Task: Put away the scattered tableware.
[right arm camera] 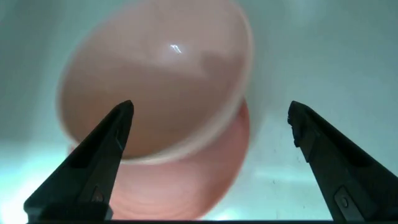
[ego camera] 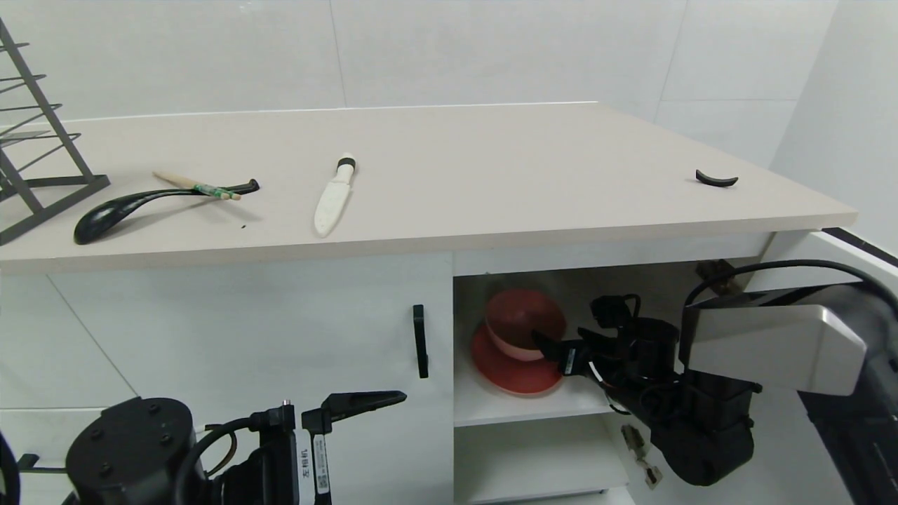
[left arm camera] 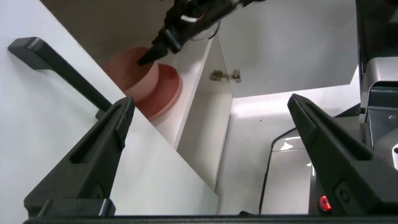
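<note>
Since the right gripper (right arm camera: 209, 109) sits spread wide inside the cupboard with a fingertip right by the pink bowl (ego camera: 525, 319), which rests on the red plate (ego camera: 512, 375) on the shelf (ego camera: 491, 407), I reckon any sideways drift could knock it off.

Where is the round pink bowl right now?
In the head view, the round pink bowl rests on a flat red plate on the open cupboard's white shelf below the counter, to the robot's right, with the right claw open before it.
</note>
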